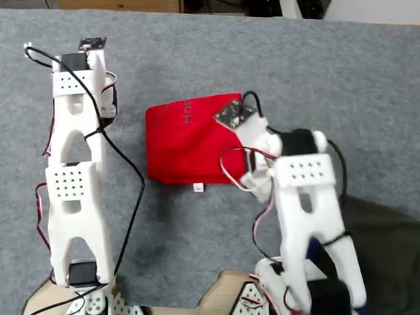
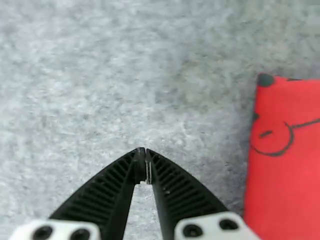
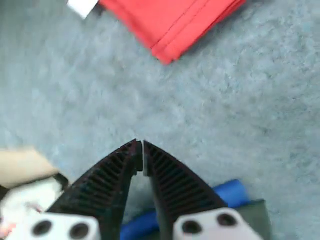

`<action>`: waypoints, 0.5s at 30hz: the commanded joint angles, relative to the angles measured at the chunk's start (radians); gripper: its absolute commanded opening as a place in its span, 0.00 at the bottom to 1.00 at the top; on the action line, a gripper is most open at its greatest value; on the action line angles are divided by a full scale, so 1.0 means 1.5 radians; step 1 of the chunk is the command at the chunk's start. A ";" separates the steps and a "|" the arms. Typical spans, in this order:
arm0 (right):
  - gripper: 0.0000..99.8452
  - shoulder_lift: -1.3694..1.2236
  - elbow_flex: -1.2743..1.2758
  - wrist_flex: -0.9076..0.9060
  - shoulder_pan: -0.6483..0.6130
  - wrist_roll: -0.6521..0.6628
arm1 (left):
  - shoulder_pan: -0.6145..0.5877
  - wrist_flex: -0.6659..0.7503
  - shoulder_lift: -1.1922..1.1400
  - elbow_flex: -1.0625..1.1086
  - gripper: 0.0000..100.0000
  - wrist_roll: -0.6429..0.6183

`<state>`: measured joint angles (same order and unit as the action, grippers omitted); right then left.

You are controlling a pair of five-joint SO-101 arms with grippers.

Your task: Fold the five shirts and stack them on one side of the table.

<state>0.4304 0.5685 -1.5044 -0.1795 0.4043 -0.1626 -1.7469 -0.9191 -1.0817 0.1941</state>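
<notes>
The red shirt (image 1: 190, 141) lies folded flat in the middle of the grey tabletop (image 1: 197, 52), between my two arms. It is a nearly square packet, a little longer in the direction from one arm to the other. A small white label (image 1: 197, 188) sticks out from the edge that faces my bases.

My right tool (image 3: 140, 147) is pressed together and holds nothing. It hangs over bare tabletop just beside the shirt's corner on my right side. The red cloth lies a short way beyond the tips, and the right wrist is already above that edge in the high view.

My left tool (image 2: 141, 156) is also pressed together and empty. From it, the shirt lies off to the side, with a strip of bare tabletop between. So the right arm is the nearer one to the shirt.

Near my right base there is a dark heap of cloth (image 1: 384, 236) with something blue (image 3: 227, 192) showing at its edge. I judge that these are the shirts not yet folded. If so, the right arm is also nearer to them, and the tool must first open.
</notes>
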 commanded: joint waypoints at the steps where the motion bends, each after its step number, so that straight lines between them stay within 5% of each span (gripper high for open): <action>1: 0.12 -0.090 -0.038 0.031 -0.053 -0.199 | -0.029 -0.008 0.046 -0.028 0.02 0.032; 7: 0.18 -0.271 -0.228 0.142 -0.112 -0.541 | -0.056 -0.006 0.027 -0.030 0.02 0.081; 15: 0.38 -0.467 -0.445 0.120 -0.158 -0.780 | -0.066 0.023 -0.044 -0.061 0.02 0.082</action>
<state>-0.2048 0.0222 -1.3050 -0.3805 -0.6329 -0.2470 -1.7269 -0.9927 -1.1032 0.3076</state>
